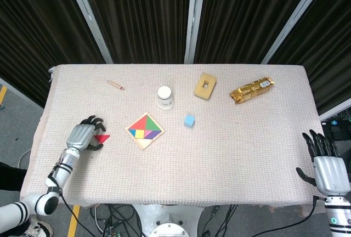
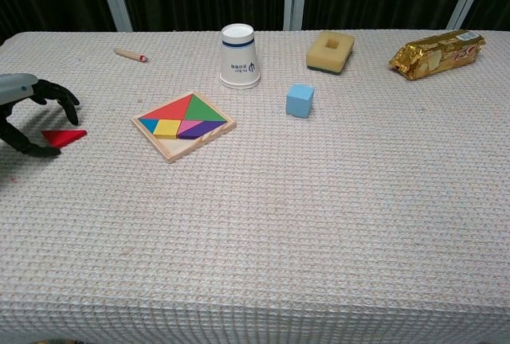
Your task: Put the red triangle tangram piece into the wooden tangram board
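Note:
The red triangle (image 1: 102, 137) (image 2: 65, 137) lies flat on the cloth at the table's left side, a short way left of the wooden tangram board (image 1: 143, 145) (image 2: 170, 155), which holds several coloured pieces. My left hand (image 1: 82, 136) (image 2: 22, 113) hovers over the triangle's left end, fingers arched above it and thumb (image 2: 36, 150) low beside its near corner; it grips nothing. My right hand (image 1: 328, 171) hangs off the table's right edge with fingers spread and nothing in it, seen only in the head view.
An upturned paper cup (image 2: 239, 56) stands behind the board, a blue cube (image 2: 300, 99) to its right. A yellow sponge (image 2: 330, 50), a gold packet (image 2: 437, 53) and a wooden stick (image 2: 129, 54) lie along the far side.

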`<state>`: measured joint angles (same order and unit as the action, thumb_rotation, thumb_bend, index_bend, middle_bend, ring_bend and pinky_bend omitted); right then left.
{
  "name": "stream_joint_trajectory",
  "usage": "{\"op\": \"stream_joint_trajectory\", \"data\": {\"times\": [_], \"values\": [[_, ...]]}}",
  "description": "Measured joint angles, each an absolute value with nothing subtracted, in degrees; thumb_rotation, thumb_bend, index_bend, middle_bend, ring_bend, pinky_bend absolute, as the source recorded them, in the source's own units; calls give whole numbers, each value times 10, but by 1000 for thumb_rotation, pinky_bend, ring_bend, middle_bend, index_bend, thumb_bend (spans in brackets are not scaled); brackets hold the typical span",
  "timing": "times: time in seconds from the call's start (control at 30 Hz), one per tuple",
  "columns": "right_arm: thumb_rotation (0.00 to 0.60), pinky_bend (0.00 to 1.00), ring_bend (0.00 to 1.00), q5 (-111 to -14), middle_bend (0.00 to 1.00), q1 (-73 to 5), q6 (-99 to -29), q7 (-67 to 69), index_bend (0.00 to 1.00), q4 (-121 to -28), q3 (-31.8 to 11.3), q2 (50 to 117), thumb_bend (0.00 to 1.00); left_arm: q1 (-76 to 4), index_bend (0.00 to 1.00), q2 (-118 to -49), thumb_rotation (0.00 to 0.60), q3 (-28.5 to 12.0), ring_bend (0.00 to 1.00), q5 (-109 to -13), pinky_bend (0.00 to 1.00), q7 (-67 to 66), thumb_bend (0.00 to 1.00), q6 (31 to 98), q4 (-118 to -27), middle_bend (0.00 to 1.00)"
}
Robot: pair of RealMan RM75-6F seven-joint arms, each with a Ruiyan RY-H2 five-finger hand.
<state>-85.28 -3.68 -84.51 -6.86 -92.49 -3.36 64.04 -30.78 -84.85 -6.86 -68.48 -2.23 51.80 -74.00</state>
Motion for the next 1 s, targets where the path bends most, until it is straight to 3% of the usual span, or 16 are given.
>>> {"op": "stream_joint_trajectory", "data": {"times": [1.0], "values": [[600,0,0,-847,0,-36,-846,-66,0,-913,-36,648,106,-307,491,-852,600,-69,25,-686,158,-22,284,532,-748,170]]}}
